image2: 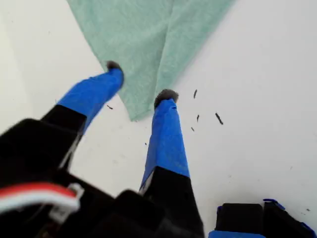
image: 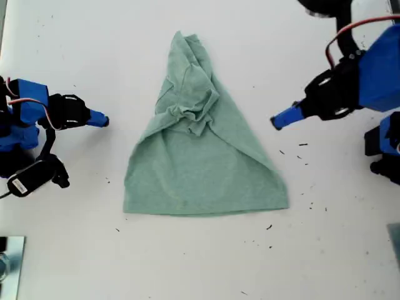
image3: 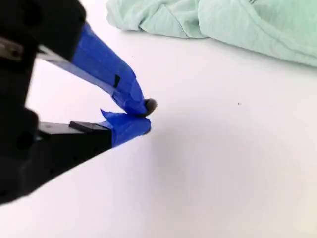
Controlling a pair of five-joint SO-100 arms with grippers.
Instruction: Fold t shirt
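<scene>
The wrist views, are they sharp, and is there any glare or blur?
First wrist view: end effector body blurred up close; t shirt and specks fairly sharp. Second wrist view: black housing soft, t shirt mildly soft, table evenly lit with faint shadow. Exterior view: bright table, no hard glare.

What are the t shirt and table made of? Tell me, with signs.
The t shirt: soft matte knit, probably cotton jersey; it slumps in limp wrinkles and looks finely heathered. The table: smooth, hard white top, perhaps laminate or painted board; flat, with dark specks lying loose on it.
</scene>
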